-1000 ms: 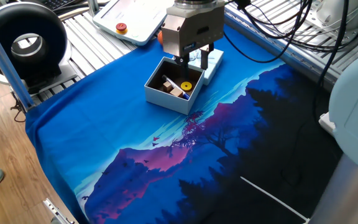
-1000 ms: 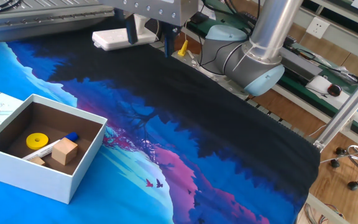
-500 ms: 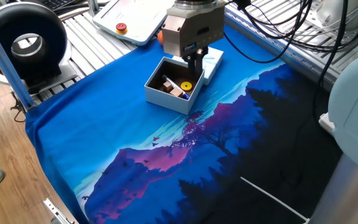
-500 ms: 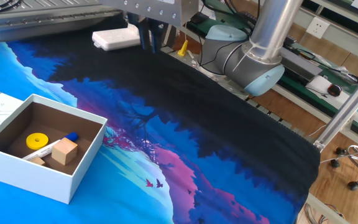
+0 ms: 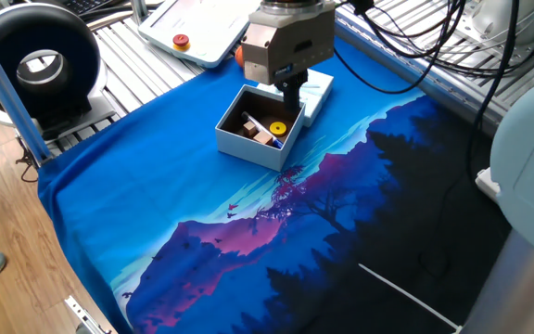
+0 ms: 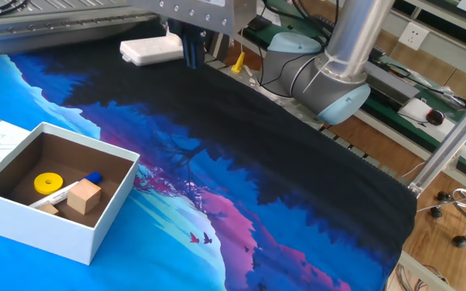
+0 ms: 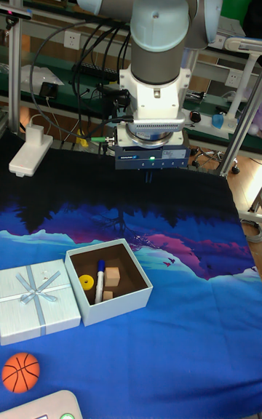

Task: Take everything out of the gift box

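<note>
The gift box [image 5: 248, 144] [image 6: 95, 234] [image 7: 138, 295] stands open on the blue cloth. Inside lie a yellow disc [image 6: 48, 182] [image 5: 277, 127] [image 7: 87, 281], a blue-and-white pen [image 6: 63, 191] [image 7: 101, 271] and two wooden cubes [image 6: 85, 196] [image 6: 47, 210]. An orange ball [image 7: 20, 372] rests on the cloth outside the box, beyond the ribboned lid [image 7: 36, 301] [image 5: 319, 91]. My gripper [image 5: 290, 90] [image 6: 192, 53] [image 7: 148, 174] hangs well above the cloth beside the box, toward the cloth's dark side. Its fingers are shut together with nothing between them.
A white pendant with a red button [image 5: 193, 28] lies past the cloth's edge, near a black round fan [image 5: 35, 65]. A white power block [image 6: 150, 50] [image 7: 29, 153] sits on the dark side of the table. Metal frame posts [image 5: 3, 79] stand at the corners.
The gripper's two fingers, spread apart one second ago, have closed together empty. The arm has stayed roughly in place above the cloth beside the box; the box's contents have not moved.
</note>
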Robot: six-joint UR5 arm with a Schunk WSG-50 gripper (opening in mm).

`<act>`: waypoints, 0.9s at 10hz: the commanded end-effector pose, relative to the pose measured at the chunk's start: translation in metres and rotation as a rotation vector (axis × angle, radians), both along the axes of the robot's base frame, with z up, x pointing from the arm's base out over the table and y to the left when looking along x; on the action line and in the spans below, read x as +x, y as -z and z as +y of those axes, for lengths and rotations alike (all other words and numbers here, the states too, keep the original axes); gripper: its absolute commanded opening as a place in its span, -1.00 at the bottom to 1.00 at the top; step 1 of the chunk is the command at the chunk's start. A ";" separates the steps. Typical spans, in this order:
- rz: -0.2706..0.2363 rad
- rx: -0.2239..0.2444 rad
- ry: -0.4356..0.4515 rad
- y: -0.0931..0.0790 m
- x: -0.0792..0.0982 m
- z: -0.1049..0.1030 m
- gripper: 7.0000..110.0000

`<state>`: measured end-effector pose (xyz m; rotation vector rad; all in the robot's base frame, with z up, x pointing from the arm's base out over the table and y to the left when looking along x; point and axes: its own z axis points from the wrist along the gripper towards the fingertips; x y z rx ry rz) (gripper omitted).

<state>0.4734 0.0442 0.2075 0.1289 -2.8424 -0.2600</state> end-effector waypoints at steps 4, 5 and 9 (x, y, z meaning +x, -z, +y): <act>-0.184 -0.043 0.020 0.013 0.046 -0.010 -1.00; -0.218 -0.042 0.020 0.019 0.056 -0.010 -1.00; -0.112 -0.073 0.034 0.011 0.030 -0.018 -1.00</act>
